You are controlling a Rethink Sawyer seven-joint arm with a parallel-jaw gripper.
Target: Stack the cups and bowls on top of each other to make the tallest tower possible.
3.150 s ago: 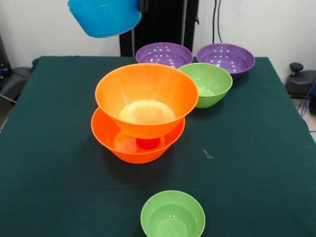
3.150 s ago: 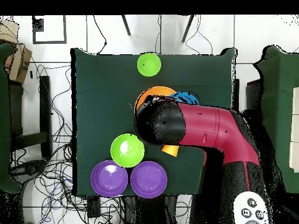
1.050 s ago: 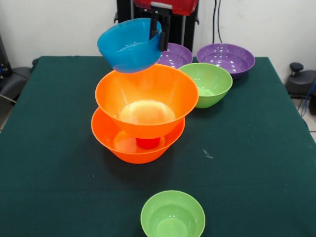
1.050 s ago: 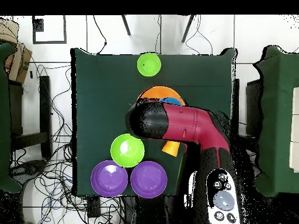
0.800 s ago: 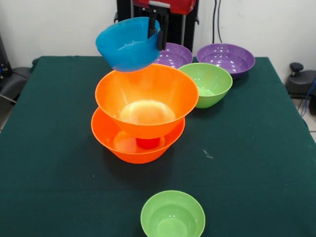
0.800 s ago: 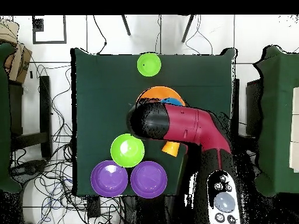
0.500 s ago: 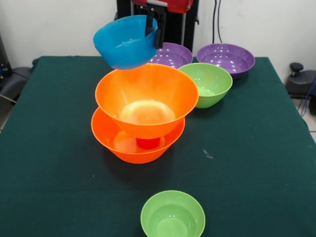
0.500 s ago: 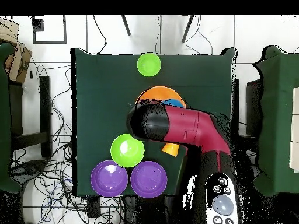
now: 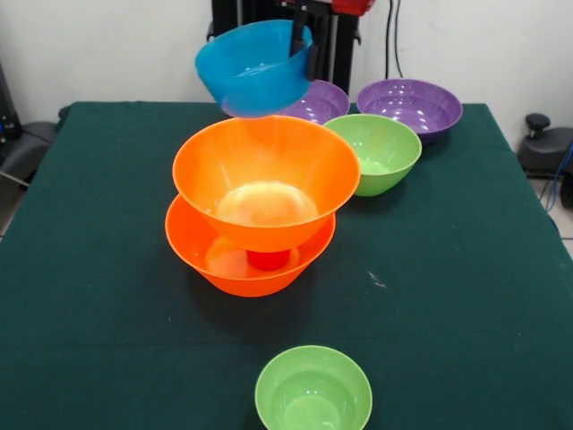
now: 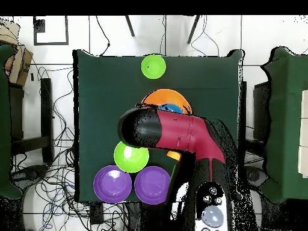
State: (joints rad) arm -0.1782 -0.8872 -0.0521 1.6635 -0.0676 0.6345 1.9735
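My gripper [image 9: 304, 54] is shut on the right rim of a blue bowl [image 9: 253, 70], which hangs tilted above the far edge of the tower. The tower is an orange bowl [image 9: 266, 175] resting on a red cup [image 9: 269, 260] that stands inside a second orange bowl [image 9: 224, 260]. From overhead the arm [image 10: 174, 133] covers most of the tower [image 10: 163, 97], and only a sliver of the blue bowl [image 10: 172, 109] shows. A small bit of the orange cup [image 10: 174, 155] peeks out by the arm.
Two purple bowls [image 9: 410, 106] [image 9: 315, 97] sit at the table's far side, with a medium green bowl [image 9: 380, 152] just in front of them. A small green bowl [image 9: 313, 390] lies near the front edge. Cables cover the floor around the table [image 10: 96, 108].
The blue bowl came down from the upper left towards the tower. In the last half second it shifted right and slightly up in the front view. The arm swung with it.
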